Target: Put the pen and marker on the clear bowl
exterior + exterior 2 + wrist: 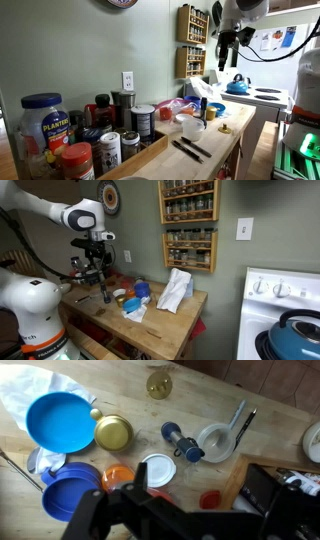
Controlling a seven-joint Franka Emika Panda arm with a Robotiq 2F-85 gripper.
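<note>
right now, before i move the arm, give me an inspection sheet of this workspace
surface: wooden counter, crowded with kitchen items.
job's things: clear bowl upright; pen and marker lie beside it, not in it; whether they touch it is unclear.
clutter: blue dish, gold lid, small blue-capped bottle standing upright, jars and cans, white plastic bag.
grippers: gripper high above the counter, nothing seen in it; open.
cables: black cable loops off the wrist, well above the counter.
surroundings: spice rack, stove with blue kettle, wall outlet.
</note>
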